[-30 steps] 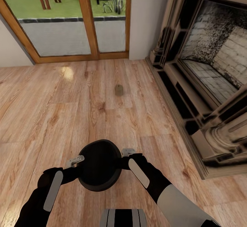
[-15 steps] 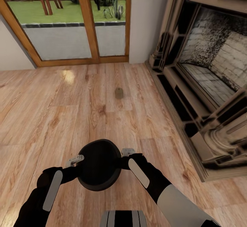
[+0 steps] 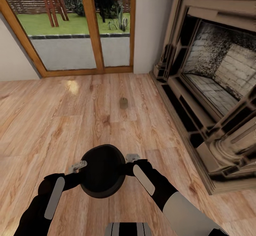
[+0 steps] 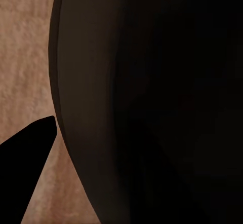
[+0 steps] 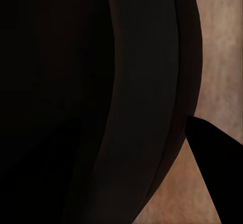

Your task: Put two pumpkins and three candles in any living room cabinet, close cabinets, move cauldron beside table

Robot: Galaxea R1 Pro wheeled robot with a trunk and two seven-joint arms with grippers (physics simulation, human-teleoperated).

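A round, matte-black cauldron (image 3: 103, 171) hangs low over the plank wood floor (image 3: 53, 129), pinched between the robot's two black arms at the near edge of the head view. The left claw (image 3: 79, 166) presses against the pot's left rim and the right claw (image 3: 132, 157) against its right rim; whether either claw's fingers are clamped on the rim or merely braced against it cannot be told. In the left wrist view the dark curved wall of the cauldron (image 4: 152, 102) looms against the floor. Farther ahead, a small stubby beige-tan candle (image 3: 123, 103) stands alone on the floor, well apart from the cauldron, between the wood-framed glass patio doors (image 3: 81, 26) and the stone-and-brick fireplace (image 3: 213, 83) at right.
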